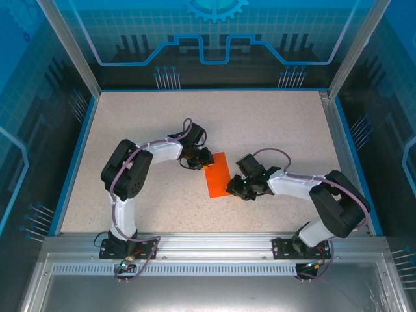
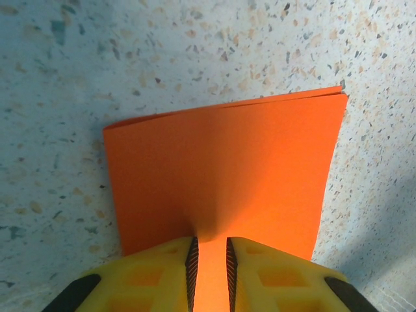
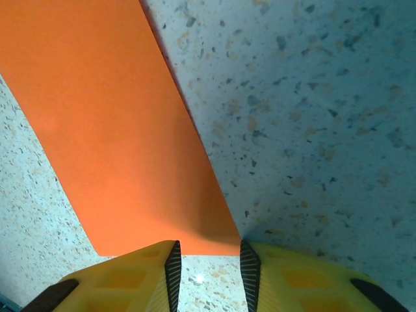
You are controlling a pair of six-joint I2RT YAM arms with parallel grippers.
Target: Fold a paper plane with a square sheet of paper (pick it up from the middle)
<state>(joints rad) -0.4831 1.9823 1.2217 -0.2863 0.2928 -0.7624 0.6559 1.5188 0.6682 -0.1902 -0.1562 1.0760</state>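
The square sheet of paper [image 1: 217,175] is bright orange and lies folded into a narrow rectangle in the middle of the table. In the left wrist view its two layered edges [image 2: 227,162] show at the far side. My left gripper [image 1: 203,162] is at the paper's upper left edge, partly open over it; the paper lies flat between the yellow fingers [image 2: 210,253]. My right gripper [image 1: 233,188] sits at the lower right corner, open. In the right wrist view the paper [image 3: 110,130] ends right at the fingertips [image 3: 208,257], with bare table between the jaws.
The speckled tabletop [image 1: 273,130] is bounded by a blue rim and a metal frame with transparent blue walls. A metal rail [image 1: 208,244] runs along the near edge, where both arm bases are bolted.
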